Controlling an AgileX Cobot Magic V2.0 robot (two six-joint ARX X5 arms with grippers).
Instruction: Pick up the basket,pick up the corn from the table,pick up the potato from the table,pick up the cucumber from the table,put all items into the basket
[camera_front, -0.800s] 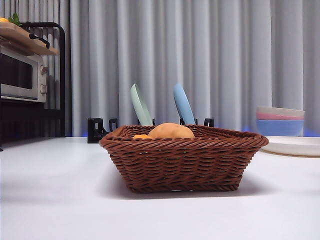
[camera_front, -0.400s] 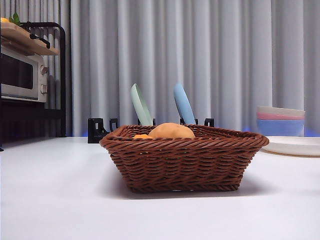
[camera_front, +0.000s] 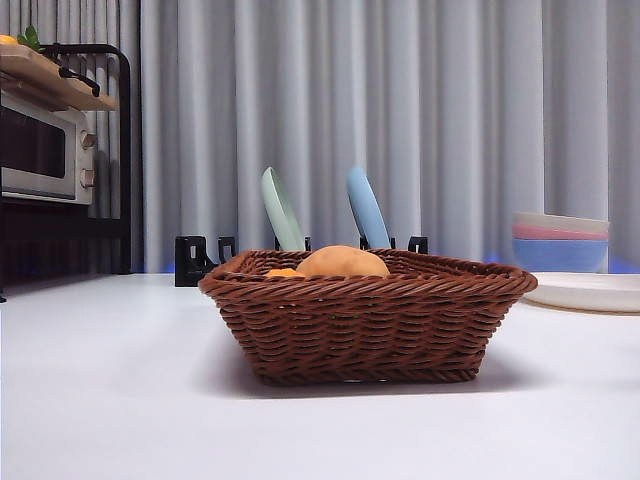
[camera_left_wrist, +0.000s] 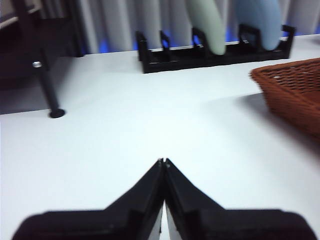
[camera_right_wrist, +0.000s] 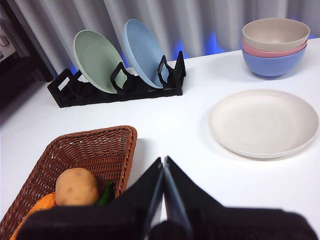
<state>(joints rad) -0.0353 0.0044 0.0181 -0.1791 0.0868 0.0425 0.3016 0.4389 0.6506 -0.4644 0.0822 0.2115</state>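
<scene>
The dark brown wicker basket (camera_front: 365, 325) stands on the white table (camera_front: 110, 400) in the front view. Its corner shows in the left wrist view (camera_left_wrist: 295, 92) and it shows in the right wrist view (camera_right_wrist: 95, 152). Inside it lie the tan potato (camera_right_wrist: 76, 186), the orange corn (camera_right_wrist: 42, 203) and a bit of the green cucumber (camera_right_wrist: 105, 193). In the front view the potato (camera_front: 342, 263) and a sliver of the corn (camera_front: 281, 272) rise over the rim. My left gripper (camera_left_wrist: 163, 162) is shut and empty over bare table beside the basket. My right gripper (camera_right_wrist: 163, 161) is shut and empty, beside the basket.
A black dish rack (camera_right_wrist: 120, 85) holds a green plate (camera_right_wrist: 95, 60) and a blue plate (camera_right_wrist: 145, 50) behind the basket. A white plate (camera_right_wrist: 264, 122) and stacked bowls (camera_right_wrist: 275, 45) stand at the right. A toaster oven (camera_front: 45, 150) on a black stand is at the left.
</scene>
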